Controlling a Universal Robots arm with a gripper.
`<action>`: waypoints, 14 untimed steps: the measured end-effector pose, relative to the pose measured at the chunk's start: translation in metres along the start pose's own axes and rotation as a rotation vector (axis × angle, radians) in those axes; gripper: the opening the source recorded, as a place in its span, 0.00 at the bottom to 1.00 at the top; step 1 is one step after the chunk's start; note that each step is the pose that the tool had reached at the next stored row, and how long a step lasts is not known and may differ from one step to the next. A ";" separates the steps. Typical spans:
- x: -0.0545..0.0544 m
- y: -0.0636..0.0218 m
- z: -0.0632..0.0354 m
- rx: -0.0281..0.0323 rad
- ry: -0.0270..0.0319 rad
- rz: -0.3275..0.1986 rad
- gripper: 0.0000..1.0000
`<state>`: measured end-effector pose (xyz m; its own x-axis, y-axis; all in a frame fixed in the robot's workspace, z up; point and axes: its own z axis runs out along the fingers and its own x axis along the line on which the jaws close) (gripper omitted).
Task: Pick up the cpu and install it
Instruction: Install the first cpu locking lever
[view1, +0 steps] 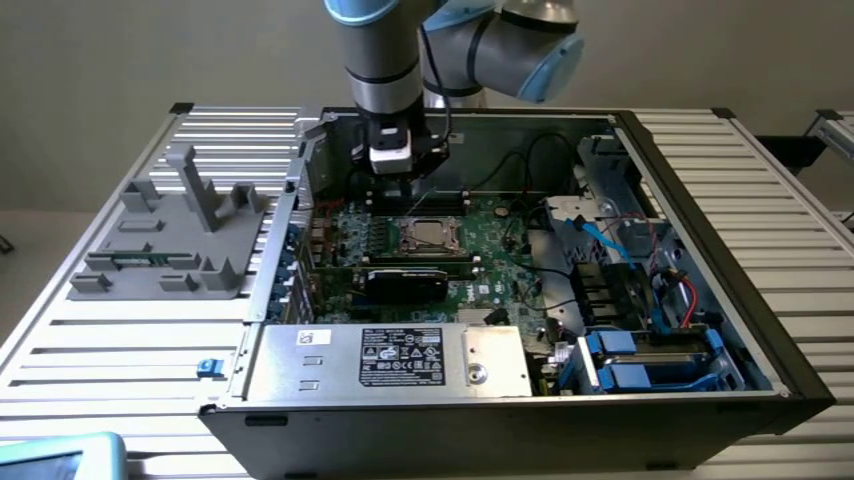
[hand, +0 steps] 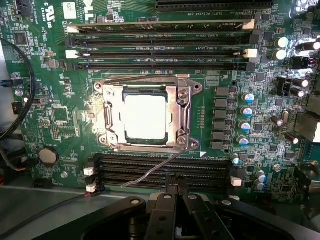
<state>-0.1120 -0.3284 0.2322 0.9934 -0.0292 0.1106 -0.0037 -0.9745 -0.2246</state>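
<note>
Hanging over the green board (view1: 514, 262) inside the open computer case (view1: 747, 300), the claw (view1: 400, 196) is shut tight with nothing in it. In the wrist view the claw's (hand: 174, 194) two fingers press together. The cpu (hand: 145, 116) lies flat in its socket (hand: 111, 116), with a metal frame (hand: 181, 116) around its shiny top. In the exterior view the cpu (view1: 427, 235) sits just near of the claw, not touching it. A grey block (view1: 174, 240) stands on the bench (view1: 120, 360), at the exterior view's left of the case.
</note>
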 end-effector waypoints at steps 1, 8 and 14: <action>-0.001 0.0002 0.0006 0.0016 0.0007 0.003 0.11; -0.003 0.0060 0.0011 0.0211 0.0027 0.014 0.11; -0.003 0.0124 0.0006 0.0469 0.0047 0.027 0.11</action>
<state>-0.1151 -0.3403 0.2284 0.9925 -0.0562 0.1085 -0.0247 -0.9618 -0.2726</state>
